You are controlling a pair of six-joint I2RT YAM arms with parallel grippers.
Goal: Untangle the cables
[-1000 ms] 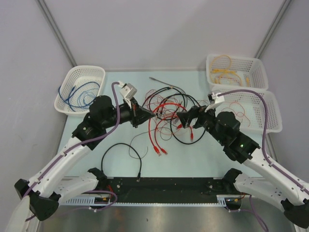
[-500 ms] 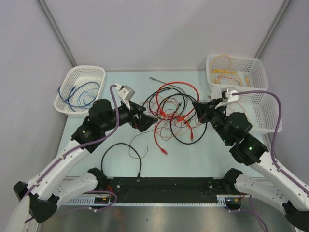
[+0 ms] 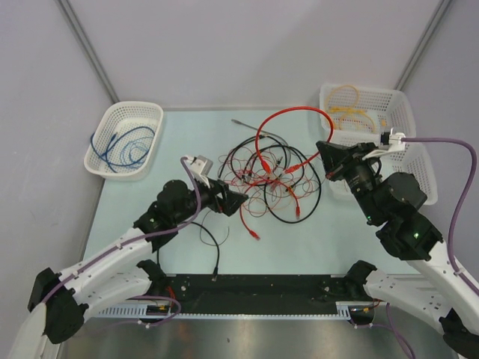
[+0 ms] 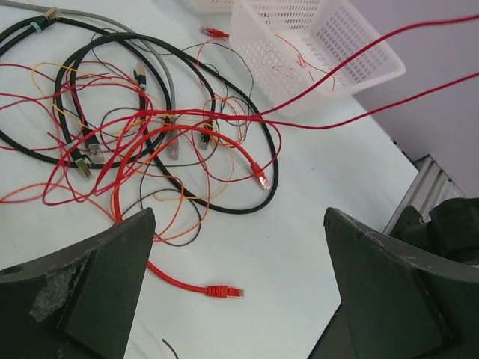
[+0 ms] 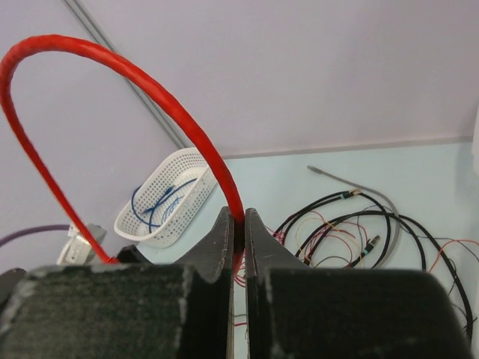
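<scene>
Right now my right gripper (image 3: 325, 155) is pinched together on a thick red cable (image 3: 293, 111); the right wrist view shows it squeezed between the two fingers. From the jaws that cable rises in a tall arch toward the far side. It then drops left into the tangle of cables (image 3: 266, 183) in the middle of the table (image 3: 187, 127).

The tangle lies left of the right gripper and just right of my left gripper (image 3: 238, 200). The left gripper's jaws stand wide apart with nothing between them, facing the pile's near left edge.

The pile is a loose knot of fine red and orange wires looping over thicker black rings. A grey lead (image 3: 251, 126) runs off its far side and a red plug (image 3: 256, 235) lies at its near edge. A separate black cable (image 3: 216, 258) curls near the left arm, partly hidden under it. A basket (image 3: 133, 105) at far left holds blue cable.
</scene>
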